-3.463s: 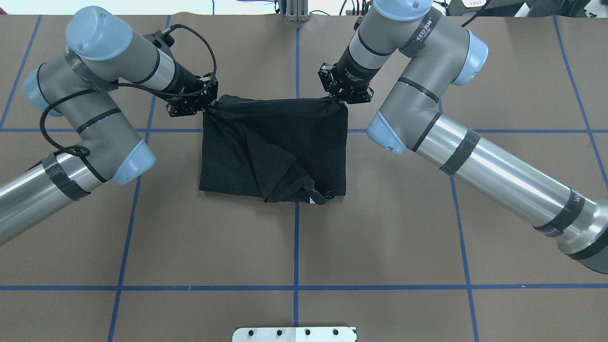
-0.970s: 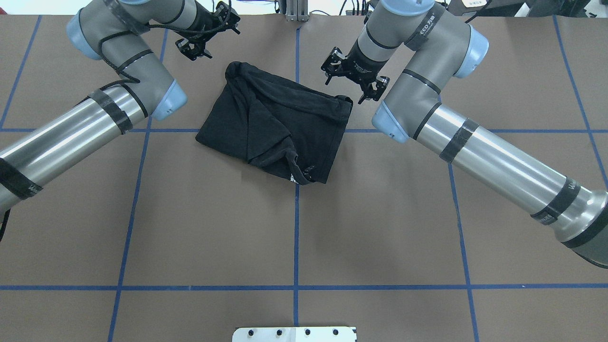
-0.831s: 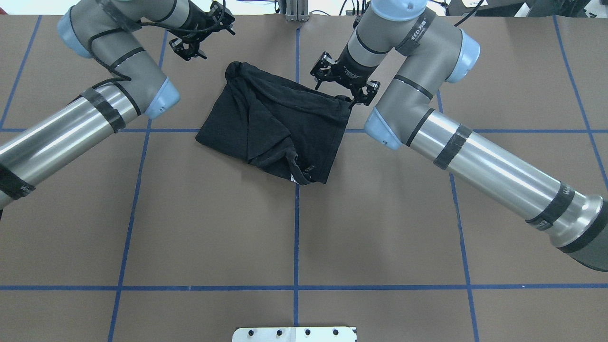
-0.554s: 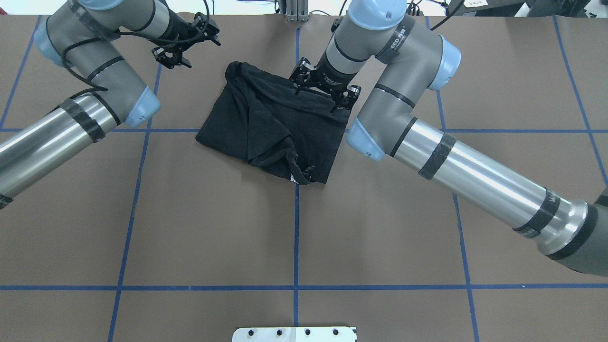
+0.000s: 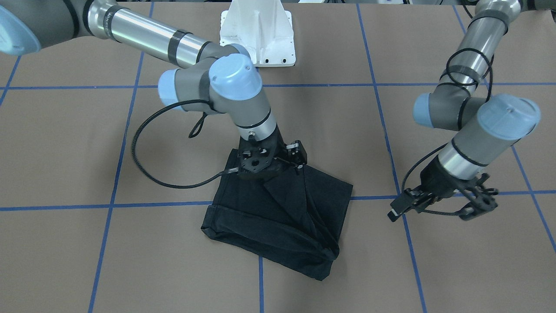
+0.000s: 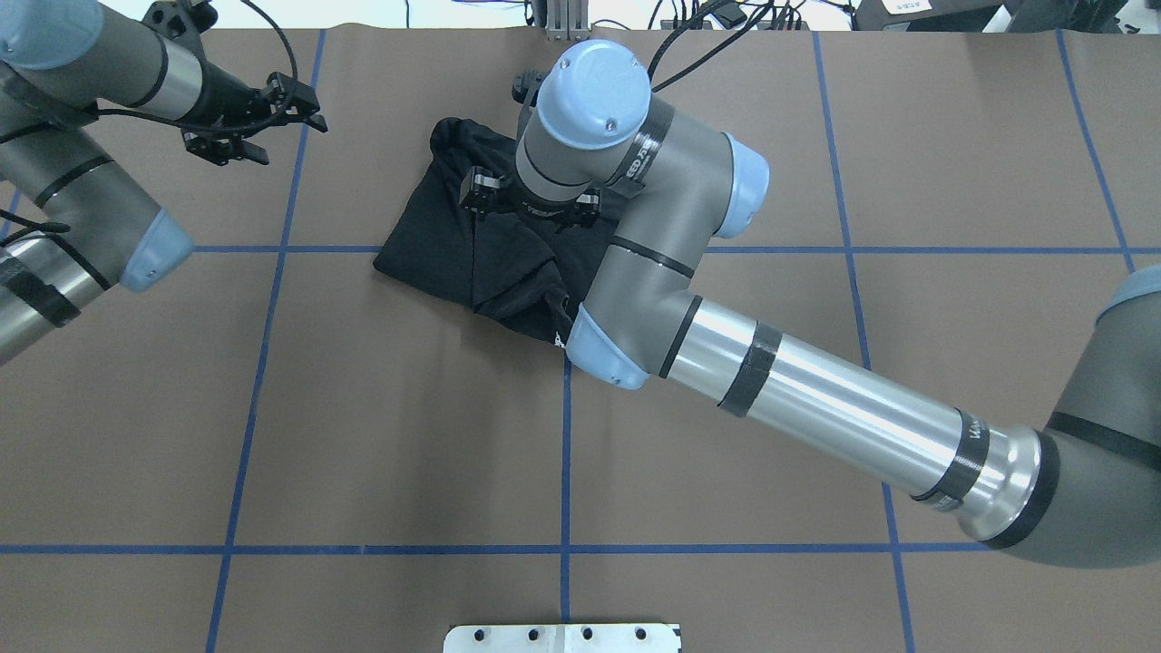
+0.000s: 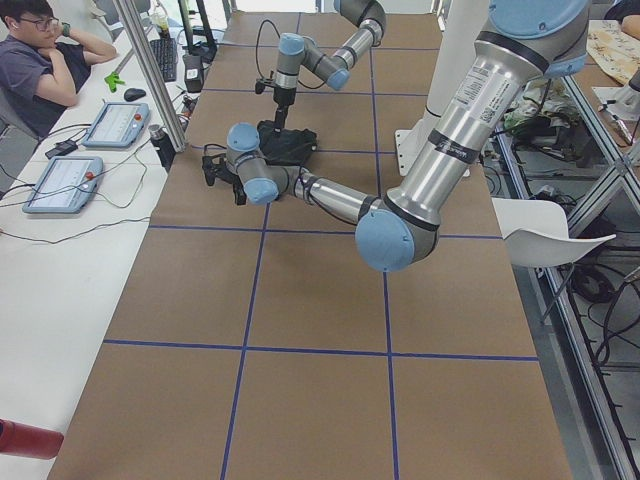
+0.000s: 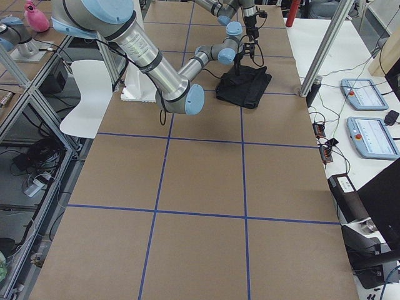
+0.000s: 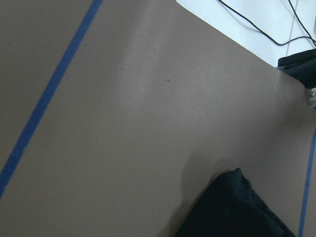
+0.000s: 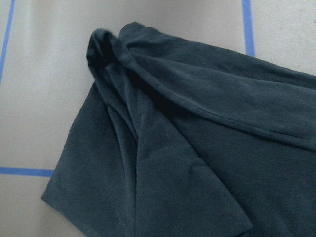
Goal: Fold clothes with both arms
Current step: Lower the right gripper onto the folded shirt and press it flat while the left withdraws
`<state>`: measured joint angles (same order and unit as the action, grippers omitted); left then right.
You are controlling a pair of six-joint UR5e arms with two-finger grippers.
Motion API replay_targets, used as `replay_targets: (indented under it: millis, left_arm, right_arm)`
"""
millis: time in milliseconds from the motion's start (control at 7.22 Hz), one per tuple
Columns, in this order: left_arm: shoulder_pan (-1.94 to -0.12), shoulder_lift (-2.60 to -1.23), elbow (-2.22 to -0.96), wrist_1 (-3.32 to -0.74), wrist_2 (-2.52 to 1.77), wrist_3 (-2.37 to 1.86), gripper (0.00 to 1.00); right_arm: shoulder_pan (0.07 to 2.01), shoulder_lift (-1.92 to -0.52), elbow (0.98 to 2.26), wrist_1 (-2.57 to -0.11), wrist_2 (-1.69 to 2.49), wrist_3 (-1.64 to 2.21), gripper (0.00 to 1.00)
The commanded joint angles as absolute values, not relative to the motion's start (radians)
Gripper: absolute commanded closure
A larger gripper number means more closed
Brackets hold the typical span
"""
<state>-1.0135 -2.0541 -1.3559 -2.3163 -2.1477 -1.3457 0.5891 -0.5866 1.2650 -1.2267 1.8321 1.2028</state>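
Because the right arm (image 6: 816, 413) reaches diagonally from the near right of the tabletop (image 6: 408, 435) across to the far middle, its elbow hides the near right part of the black T-shirt (image 5: 278, 226) in the overhead view. The white pedestal base (image 5: 258, 30) stands at the tabletop's near edge, well apart from the garment. The T-shirt lies flat on the tabletop at the far centre, mostly left of the lengthwise blue tape line (image 6: 564, 472) and across the far crosswise one. It is folded into a compact, skewed rectangle with a triangular flap lying over its top and a bunched corner (image 6: 446, 136) at its far left, so the fold looks largely made but untidy. A speck of white print (image 6: 557, 339) peeks from its near corner. The right gripper (image 5: 268, 167) points down over the middle of the shirt with its jaws spread wide and nothing between them. Its wrist camera sees cloth, bare tabletop and blue tape, with no fingers on the cloth, so it seems to hover well above rather than touch. That placement suggests it is lined up to pinch a layer or the loose flap next, and the ridged folds beneath it could slip or come up together. Further off at the far left, the left gripper (image 5: 438, 208) hangs above bare tabletop with its jaws also wide and empty. It is well apart from the shirt's far left corner, probably held there to leave the right arm room.
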Motion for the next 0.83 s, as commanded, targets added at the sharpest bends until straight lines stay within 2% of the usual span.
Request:
replay_targets:
  millis: [0, 416, 693]
  left_arm:
    - [-1.032, -2.005, -1.393, -2.316, -2.16, -1.321, 0.0]
    - [-1.04, -1.996, -1.394, -2.316, -2.174, -1.321, 0.0]
    - [-1.04, -1.99, -1.396, -2.316, -2.174, -1.321, 0.0]
  right_arm:
    - [0.467, -0.508, 1.273, -1.418, 1.63, 0.973, 0.0]
    - [0.419, -0.48, 1.243, -1.465, 1.487, 0.812, 0.03]
    - [0.42, -0.477, 1.188, -1.451, 1.458, 0.801, 0.12]
